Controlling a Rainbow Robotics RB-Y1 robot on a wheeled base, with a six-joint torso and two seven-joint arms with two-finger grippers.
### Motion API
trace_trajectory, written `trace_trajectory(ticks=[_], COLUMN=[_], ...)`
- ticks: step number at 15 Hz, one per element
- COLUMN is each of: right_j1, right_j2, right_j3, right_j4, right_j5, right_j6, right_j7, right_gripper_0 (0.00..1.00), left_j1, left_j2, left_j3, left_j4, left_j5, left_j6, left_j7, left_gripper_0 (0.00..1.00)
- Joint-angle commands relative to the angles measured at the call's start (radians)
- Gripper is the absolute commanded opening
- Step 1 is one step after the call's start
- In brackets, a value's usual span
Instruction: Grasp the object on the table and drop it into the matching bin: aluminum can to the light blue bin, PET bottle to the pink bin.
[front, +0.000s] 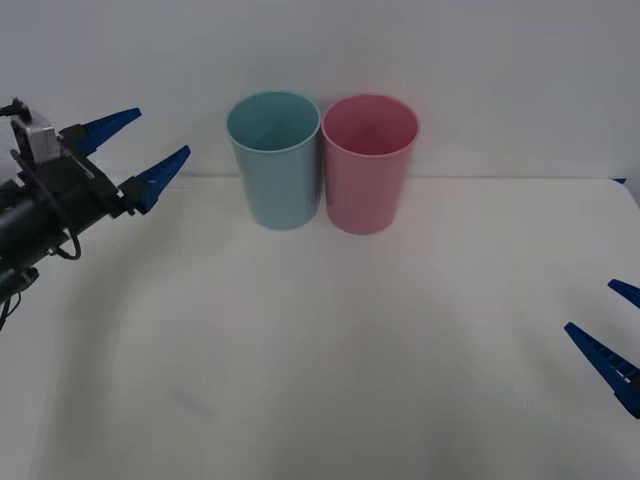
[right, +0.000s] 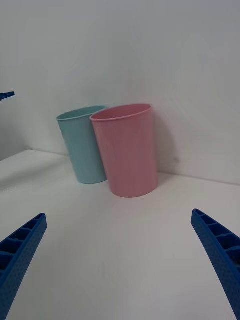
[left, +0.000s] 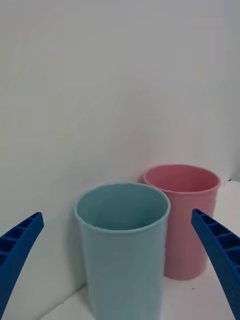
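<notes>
- White table (front: 320, 400) holds the light blue bin (front: 274, 158) touching the pink bin (front: 368, 162) at the far side.
- I see my left gripper (front: 140, 146) raised left of the bins, jaws wide.
- My right gripper (front: 612, 325) sits low, near right, jaws wide.

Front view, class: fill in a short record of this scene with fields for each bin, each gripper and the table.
light blue bin: upright, beside the pink one, on its left
pink bin: upright, touching the blue one
left gripper: raised at left, open, holding nothing
right gripper: low at right edge, open
table: white, no can visible on it

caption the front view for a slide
Open left gripper raised beside blue bin and pink bin; right gripper waits.
</notes>
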Motion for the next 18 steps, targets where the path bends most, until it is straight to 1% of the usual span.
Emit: trace_trajectory(ticks=[1, 3, 6, 8, 13, 14, 18], right_j1=[0.000, 0.000, 0.000, 0.000, 0.000, 0.000, 0.000], right_j2=[0.000, 0.000, 0.000, 0.000, 0.000, 0.000, 0.000], right_j3=[0.000, 0.000, 0.000, 0.000, 0.000, 0.000, 0.000], right_j4=[0.000, 0.000, 0.000, 0.000, 0.000, 0.000, 0.000], right_j5=[0.000, 0.000, 0.000, 0.000, 0.000, 0.000, 0.000], right_j6=[0.000, 0.000, 0.000, 0.000, 0.000, 0.000, 0.000], right_j7=[0.000, 0.000, 0.000, 0.000, 0.000, 0.000, 0.000], right_gripper_0=[1.00, 1.00, 1.00, 1.00, 1.00, 1.00, 1.00], left_j1=[0.114, 0.190, 0.287, 0.374, 0.560, 0.585, 0.644], left_j2=[0.002, 0.003, 0.003, 0.005, 0.011, 0.011, 0.017], left_j3=[0.030, 0.048, 0.108, 0.142, 0.229, 0.248, 0.271], left_j4=[-0.062, -0.097, -0.148, -0.217, -0.357, -0.373, -0.396], left_j5=[0.055, 0.096, 0.136, 0.153, 0.153, 0.153, 0.153], left_j6=[-0.023, -0.032, -0.109, -0.125, -0.137, -0.140, -0.143], left_j7=[-0.083, -0.142, -0.158, -0.159, -0.155, -0.153, -0.161], left_gripper_0=[1.00, 1.00, 1.00, 1.00, 1.00, 1.00, 1.00])
